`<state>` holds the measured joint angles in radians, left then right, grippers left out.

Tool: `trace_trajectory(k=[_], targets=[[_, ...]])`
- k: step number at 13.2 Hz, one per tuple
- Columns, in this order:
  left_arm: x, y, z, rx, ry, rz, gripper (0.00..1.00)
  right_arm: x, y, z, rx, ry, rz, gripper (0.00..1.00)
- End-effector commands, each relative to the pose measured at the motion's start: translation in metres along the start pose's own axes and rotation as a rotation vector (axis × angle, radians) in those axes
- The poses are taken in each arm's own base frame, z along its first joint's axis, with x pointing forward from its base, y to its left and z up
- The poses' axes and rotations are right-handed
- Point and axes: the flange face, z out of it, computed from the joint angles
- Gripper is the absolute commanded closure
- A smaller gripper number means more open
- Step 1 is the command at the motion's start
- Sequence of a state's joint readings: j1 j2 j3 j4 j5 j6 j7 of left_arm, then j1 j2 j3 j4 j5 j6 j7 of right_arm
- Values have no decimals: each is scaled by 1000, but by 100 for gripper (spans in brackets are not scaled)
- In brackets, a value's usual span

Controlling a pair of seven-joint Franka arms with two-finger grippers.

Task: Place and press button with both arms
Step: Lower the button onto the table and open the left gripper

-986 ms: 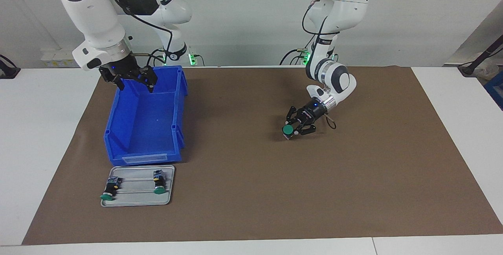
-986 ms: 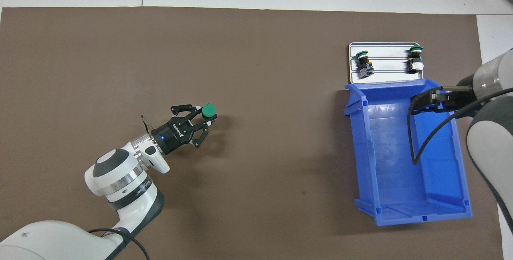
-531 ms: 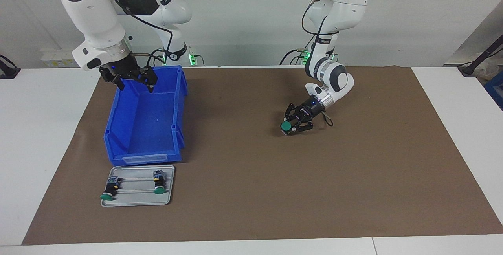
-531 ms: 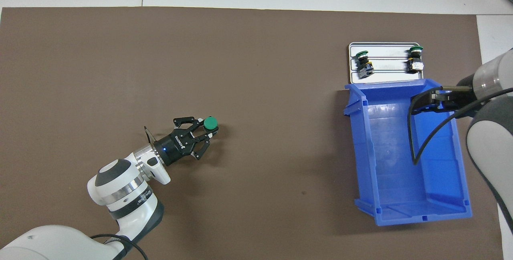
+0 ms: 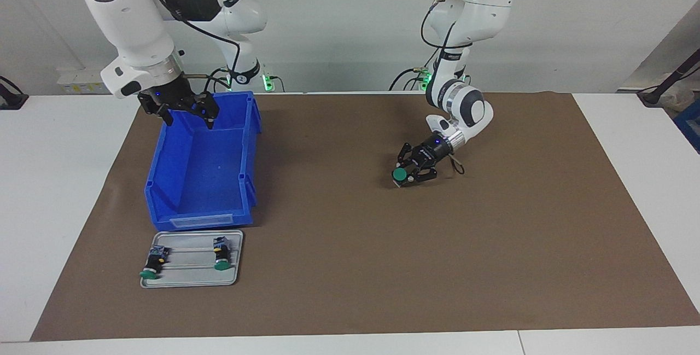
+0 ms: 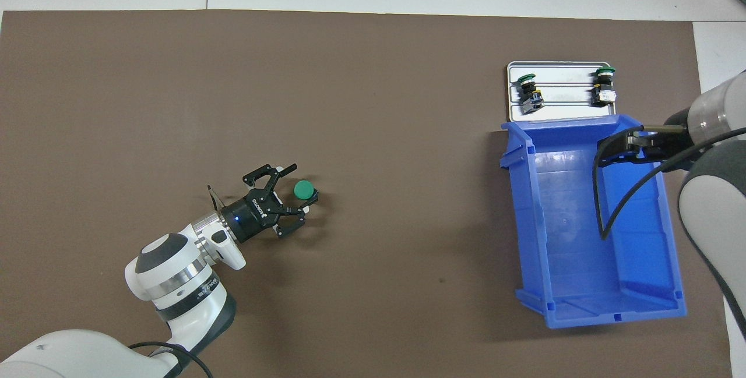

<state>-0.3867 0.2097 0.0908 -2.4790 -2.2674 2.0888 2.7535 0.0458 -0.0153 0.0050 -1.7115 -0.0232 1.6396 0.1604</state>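
One button [image 6: 303, 190] is standing on the brown mat [image 6: 373, 104], green cap up, long axis roughly vertical, so the overhead view is showing mostly the round cap. Black barrel and base are barely peeking out under it; I cannot tell the band or terminal detail here. It is sitting toward the left arm's end of the mat, well apart from the blue bin [image 6: 588, 226].

Left gripper [image 6: 291, 190] is lying low over the mat, fingers spread wide on either side of the button, one at its 10 o'clock and one at its 5 o'clock in the overhead view. A gap is showing only on the upper finger's side, so it is gripping nothing.

Right gripper [image 5: 188, 118] is hanging over the end of the bin nearer the tray, fingers apart and empty; that arm is waiting.

Two more buttons [image 6: 529, 91] [image 6: 603, 84] are lying on their sides on the grey tray [image 6: 559, 110], caps pointing to 12 o'clock in the overhead view, away from the robots. Tray is sitting just beside the bin, farther from the robots.
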Motion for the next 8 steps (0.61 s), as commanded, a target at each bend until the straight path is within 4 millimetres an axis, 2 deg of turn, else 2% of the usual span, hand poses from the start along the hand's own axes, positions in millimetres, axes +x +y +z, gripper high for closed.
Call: trace_trajectory(k=[1, 6, 8], targets=[[-1, 4, -13, 33, 12, 92, 12, 0, 1, 0, 0, -3, -22, 0], [-7, 9, -16, 6, -15, 47, 12, -1, 1, 0, 0, -2, -22, 0], [-11, 0, -27, -42, -46, 44, 12, -1, 1, 0, 0, -2, -22, 0]])
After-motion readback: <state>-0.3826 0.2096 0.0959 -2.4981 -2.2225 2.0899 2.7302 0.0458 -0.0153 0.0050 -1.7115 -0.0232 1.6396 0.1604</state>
